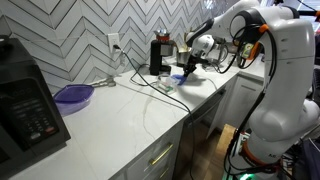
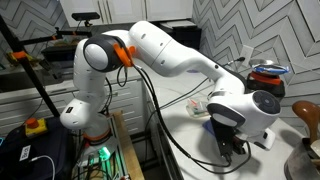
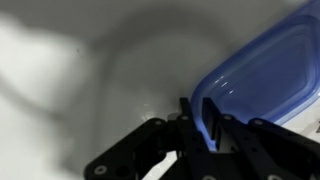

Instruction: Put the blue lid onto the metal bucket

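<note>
While the tool straddled the blue lid at its near rim, jaws nearly closed, the lid lay low near the surface. Next, I judged, came gripping it, carrying it to the metal bucket and centring it.

Rim of blue lid between the hand's dark fingers
</note>
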`<state>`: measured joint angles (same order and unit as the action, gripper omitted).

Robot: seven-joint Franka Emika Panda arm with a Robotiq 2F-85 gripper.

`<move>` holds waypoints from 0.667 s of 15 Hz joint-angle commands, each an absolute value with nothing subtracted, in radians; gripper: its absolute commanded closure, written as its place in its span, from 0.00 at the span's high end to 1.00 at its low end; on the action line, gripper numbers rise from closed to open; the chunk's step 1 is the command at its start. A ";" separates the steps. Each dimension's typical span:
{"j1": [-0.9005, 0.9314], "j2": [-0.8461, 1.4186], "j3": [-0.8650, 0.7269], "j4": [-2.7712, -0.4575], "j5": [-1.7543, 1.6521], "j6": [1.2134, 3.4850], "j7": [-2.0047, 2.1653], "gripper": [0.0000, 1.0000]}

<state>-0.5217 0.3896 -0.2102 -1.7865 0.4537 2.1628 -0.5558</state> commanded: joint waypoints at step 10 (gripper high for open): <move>-0.538 0.427 -0.200 -1.745 0.464 2.126 -0.548 0.01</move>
<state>-0.5217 0.3979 -0.2085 -1.7736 0.4537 2.1548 -0.5549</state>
